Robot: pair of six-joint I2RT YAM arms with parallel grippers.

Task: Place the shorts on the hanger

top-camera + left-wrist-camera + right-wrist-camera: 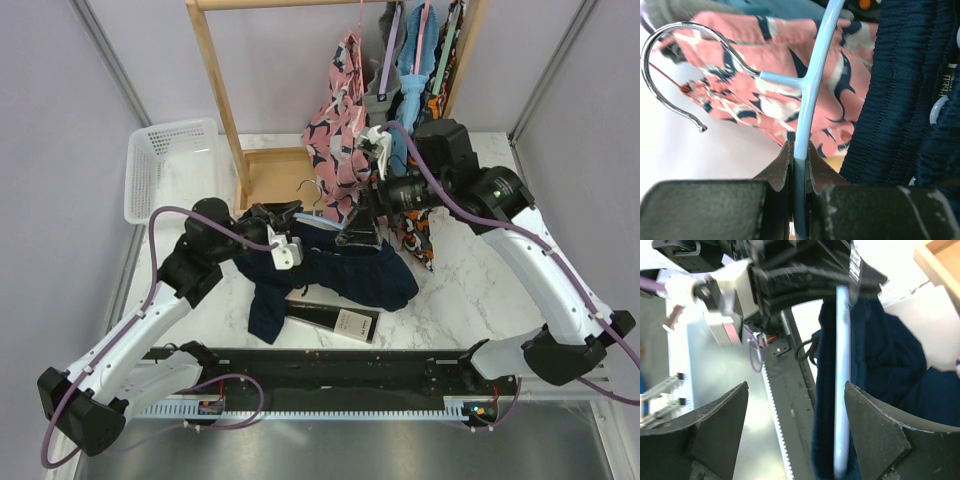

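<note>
The navy shorts point(352, 272) hang draped between the two grippers, with part lying on the table. My left gripper point(287, 228) is shut on the light-blue hanger point(807, 85), the pads clamped on its plastic just below the neck and metal hook. The shorts point(905, 100) hang right beside it. My right gripper point(362, 218) is open. In the right wrist view the hanger's bar point(842, 380) and the shorts point(880, 365) draped over it run between the spread fingers point(880, 435), closer to the right one, not clamped.
A wooden rack point(222, 100) stands at the back with a pink patterned garment point(345, 125) and other clothes on it, close behind both grippers. A white basket point(168, 165) sits at the back left. A flat black box point(335, 320) lies under the shorts' near edge.
</note>
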